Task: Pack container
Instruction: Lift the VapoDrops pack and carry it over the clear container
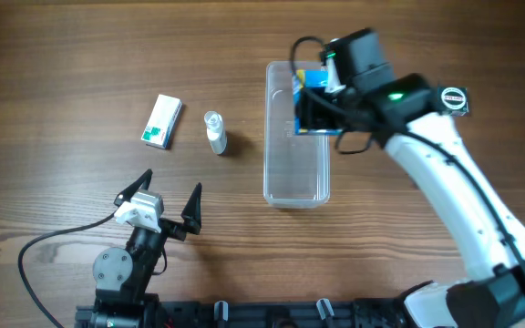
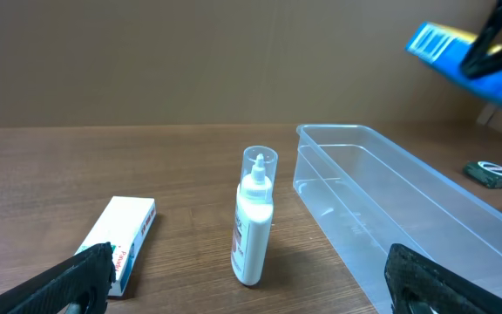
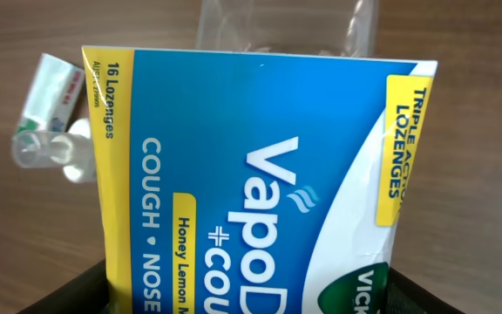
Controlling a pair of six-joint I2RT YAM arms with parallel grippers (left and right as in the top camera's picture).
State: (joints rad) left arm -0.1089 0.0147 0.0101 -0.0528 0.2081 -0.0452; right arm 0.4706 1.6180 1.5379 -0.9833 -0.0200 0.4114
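The container (image 1: 296, 173) is a clear, long plastic bin lying lengthwise in the middle of the table, also seen in the left wrist view (image 2: 390, 209). My right gripper (image 1: 314, 111) is shut on a blue and yellow cough lozenge packet (image 1: 315, 80) and holds it above the container's far end. In the right wrist view the packet (image 3: 260, 192) fills the frame between the jaws of the right gripper (image 3: 251, 301), with the container (image 3: 286, 26) behind it. My left gripper (image 1: 170, 188) stands open and empty near the front edge, left of the container.
A white and green box (image 1: 163, 121) lies left of the container, and a small clear-capped white bottle (image 1: 215, 132) stands between them. Both show ahead of the left gripper (image 2: 251, 283): box (image 2: 120, 231), bottle (image 2: 254, 218). A small dark item (image 1: 452, 97) lies far right.
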